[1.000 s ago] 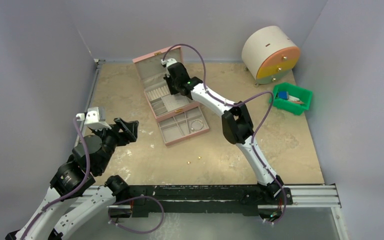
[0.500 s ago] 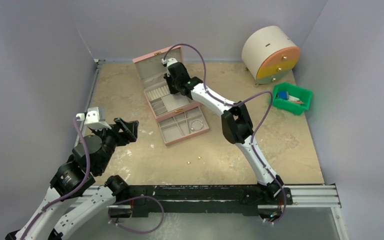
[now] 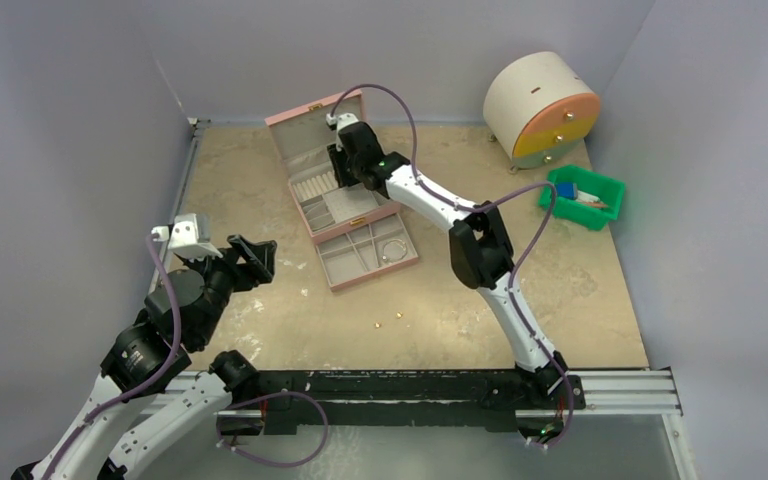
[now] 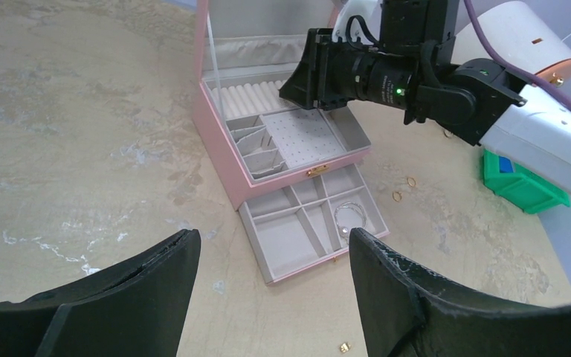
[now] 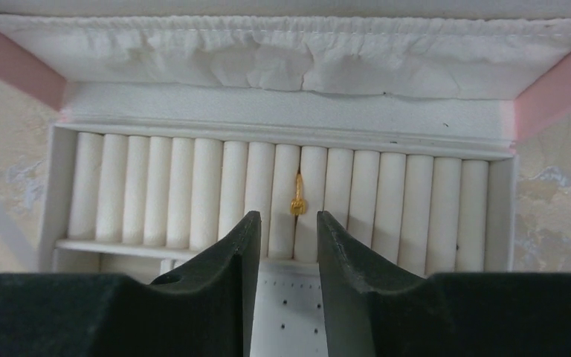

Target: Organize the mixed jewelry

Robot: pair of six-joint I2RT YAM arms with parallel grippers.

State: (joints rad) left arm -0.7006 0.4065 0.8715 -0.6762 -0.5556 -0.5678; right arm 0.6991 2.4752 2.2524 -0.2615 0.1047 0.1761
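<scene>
One gold ring (image 5: 297, 196) stands slotted just beyond the right claw (image 5: 288, 220).

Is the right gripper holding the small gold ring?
No, the gold ring sits wedged between two white rolls, beyond the right gripper, whose fingers stand apart and empty.

A beige, marbled tabletop (image 3: 230, 180) carries everything. A pink jewelry box (image 3: 312, 190) stands toward the far edge, lid up, its bottom drawer (image 3: 365, 252) pulled out. Two small gold rings (image 4: 411, 181) lie on the bare surface just right of the drawer, and two tiny gold beads (image 3: 377, 324) lie nearer the arms. A cream drum (image 3: 540, 105) with an orange face sits at the far right corner, a green bin (image 3: 575, 218) just in front of it.
</scene>
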